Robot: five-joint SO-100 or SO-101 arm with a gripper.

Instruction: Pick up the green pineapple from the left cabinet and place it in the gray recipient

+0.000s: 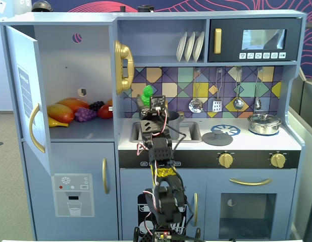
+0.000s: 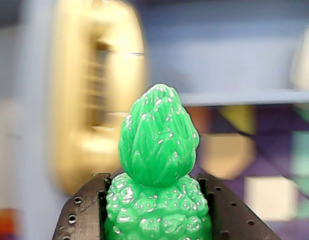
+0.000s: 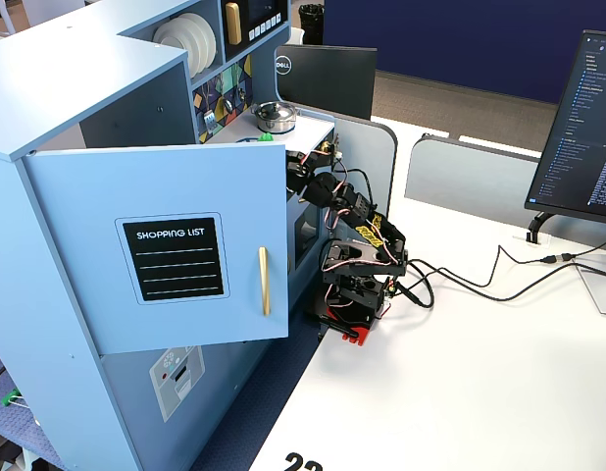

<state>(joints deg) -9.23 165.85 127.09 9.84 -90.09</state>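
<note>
The green pineapple [image 1: 148, 93] is held upright in my gripper [image 1: 146, 102], in the air above the left end of the sink, beside the gold toy phone. In the wrist view the pineapple [image 2: 159, 165] fills the centre, and the black fingers [image 2: 84, 210] of my gripper [image 2: 154, 182] press on both sides of its bumpy body. The gray recipient [image 1: 174, 120] stands in the sink just right of the gripper, partly hidden by the arm. The left cabinet [image 1: 70, 60] stands open, with its door [image 1: 24, 96] swung to the left.
Mango [image 1: 70, 107], purple grapes [image 1: 85, 114] and other fruit lie on the cabinet shelf. A flat gray lid [image 1: 217, 137] and a silver lidded pot [image 1: 264, 123] sit on the counter to the right. The gold phone [image 1: 123, 65] hangs close to the left of the gripper.
</note>
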